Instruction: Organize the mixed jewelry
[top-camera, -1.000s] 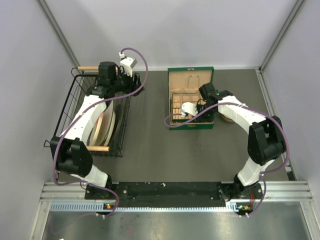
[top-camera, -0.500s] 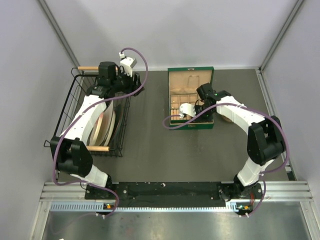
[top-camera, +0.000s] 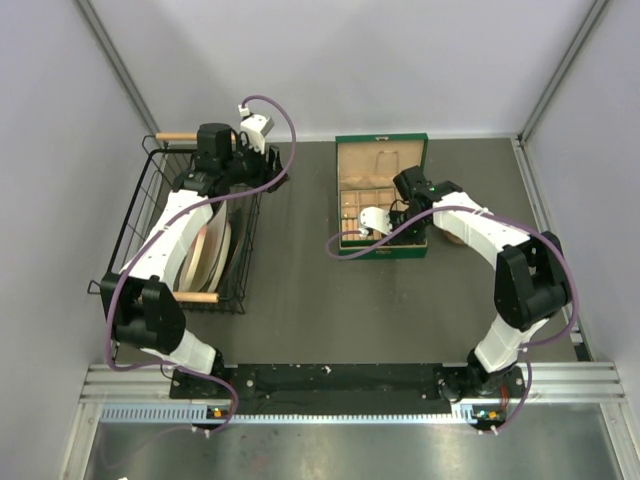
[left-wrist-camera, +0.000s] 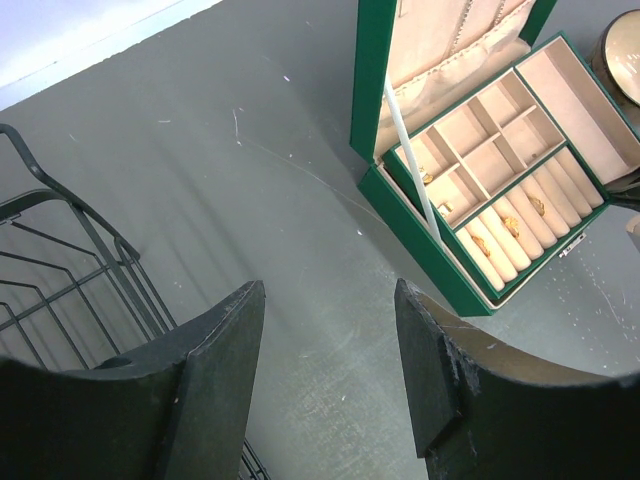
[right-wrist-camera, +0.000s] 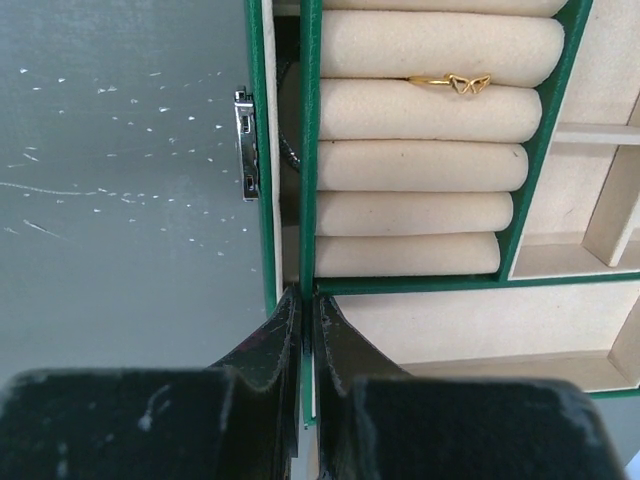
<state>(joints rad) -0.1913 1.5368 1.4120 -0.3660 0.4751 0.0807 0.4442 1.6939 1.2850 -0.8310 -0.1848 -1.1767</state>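
Right claw (right-wrist-camera: 305, 300) leftward on green box (right-wrist-camera: 310, 150) with ring (right-wrist-camera: 450, 82)

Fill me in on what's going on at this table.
Two robot arms are sorting jewellery into an open green jewellery box with cream lining. The right gripper is shut, its tips at the box's front rim beside the ring rolls, where a thin gold butterfly ring already sits. The left gripper hangs open and empty by the black wire basket.

ring (right-wrist-camera: 450, 82): shiny gold metal | rolls (right-wrist-camera: 420, 165): matt cream cloth | table (left-wrist-camera: 250, 170): matt grey, scuffed | clasp (right-wrist-camera: 243, 140): glossy metal
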